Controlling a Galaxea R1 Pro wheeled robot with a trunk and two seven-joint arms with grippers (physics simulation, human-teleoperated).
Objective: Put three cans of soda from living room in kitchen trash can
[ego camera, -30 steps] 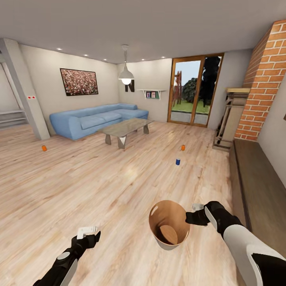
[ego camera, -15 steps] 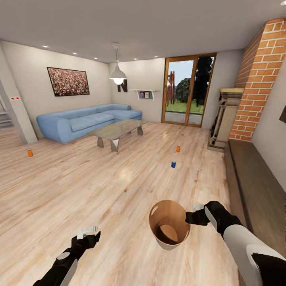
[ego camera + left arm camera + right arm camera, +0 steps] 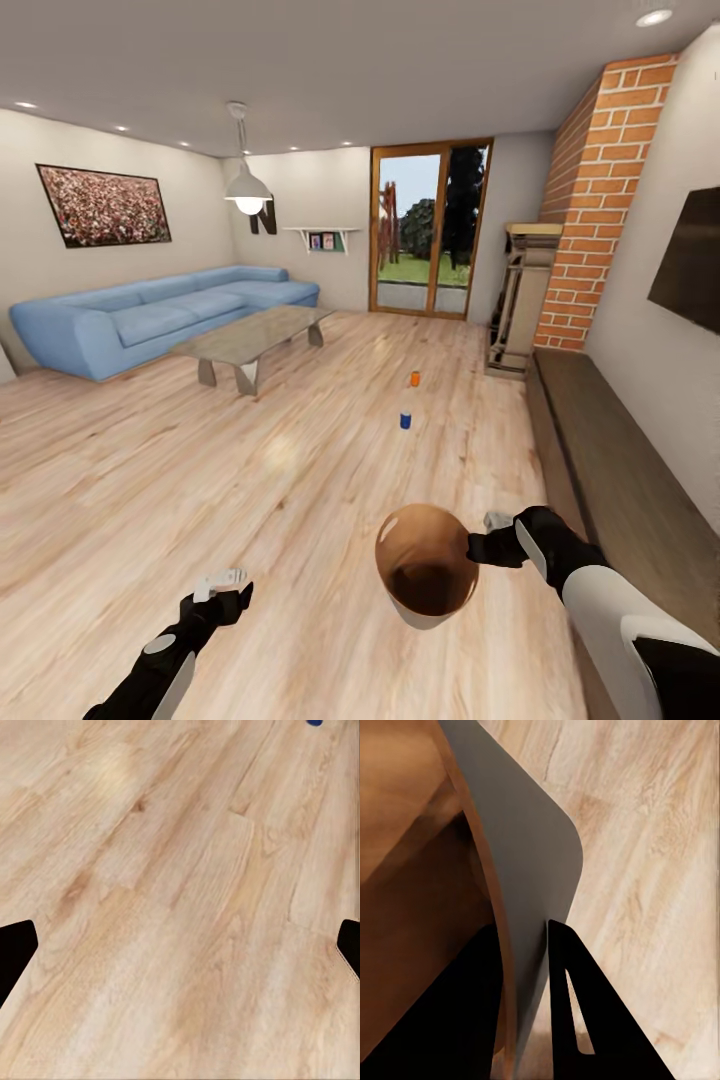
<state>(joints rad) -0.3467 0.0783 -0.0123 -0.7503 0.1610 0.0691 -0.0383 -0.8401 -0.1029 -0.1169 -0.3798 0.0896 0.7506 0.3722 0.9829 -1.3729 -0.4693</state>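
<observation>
Right gripper (image 3: 478, 548) clamped on trash can (image 3: 425, 560) rim, forearm outstretched; left gripper (image 3: 222, 584) spread apart.

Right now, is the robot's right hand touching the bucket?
Touching. In the right wrist view the right gripper has one dark finger inside the tash can and one outside, pinching its wall. The head view shows it at the rim.
</observation>
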